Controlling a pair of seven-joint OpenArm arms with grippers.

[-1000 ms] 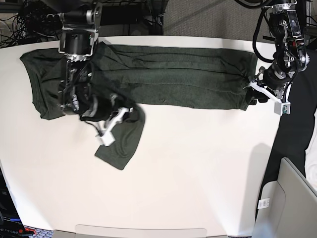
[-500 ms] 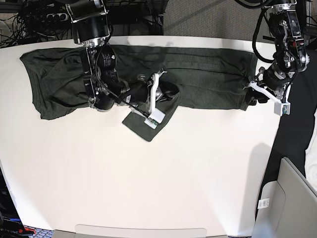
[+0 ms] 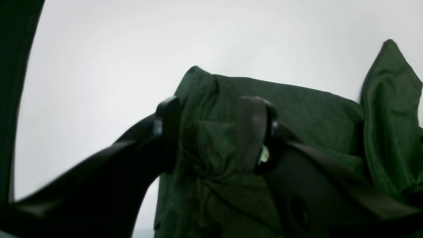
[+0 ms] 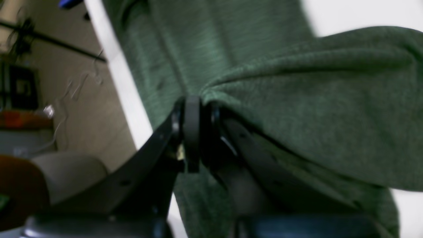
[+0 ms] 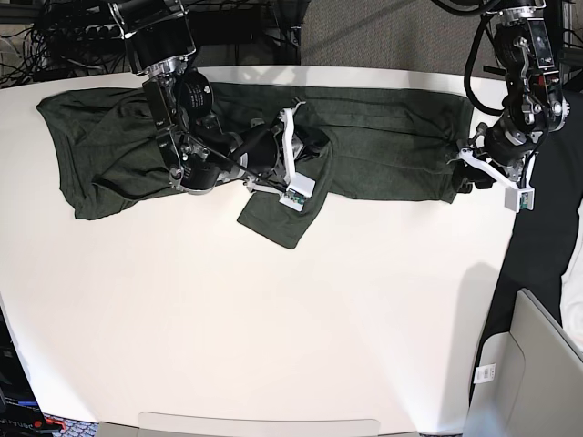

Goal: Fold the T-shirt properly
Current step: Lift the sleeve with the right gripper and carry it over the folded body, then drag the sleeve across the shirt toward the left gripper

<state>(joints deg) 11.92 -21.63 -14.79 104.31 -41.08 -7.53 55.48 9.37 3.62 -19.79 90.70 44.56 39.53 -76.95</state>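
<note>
The dark olive-green T-shirt (image 5: 383, 137) lies stretched along the far side of the white table (image 5: 319, 319). My right gripper (image 5: 308, 157) is over the shirt's middle. It is shut on a lifted fold of the sleeve, whose loose end (image 5: 278, 218) drapes onto the table. In the right wrist view its jaws (image 4: 198, 129) pinch the knit fabric (image 4: 297, 99) tightly. My left gripper (image 5: 463, 168) is at the shirt's right end, where the pleats gather. In the left wrist view this gripper (image 3: 211, 132) has bunched shirt fabric (image 3: 297, 109) between its fingers.
Cables and gear (image 5: 55, 27) lie behind the table's far left corner. A grey box (image 5: 537, 364) stands off the table at the lower right. The table's right edge (image 5: 515, 237) runs close below the left arm.
My right gripper has carried the sleeve from the table's left front, rightward and back, over the shirt's body. The left arm and the shirt's right end have not moved.
</note>
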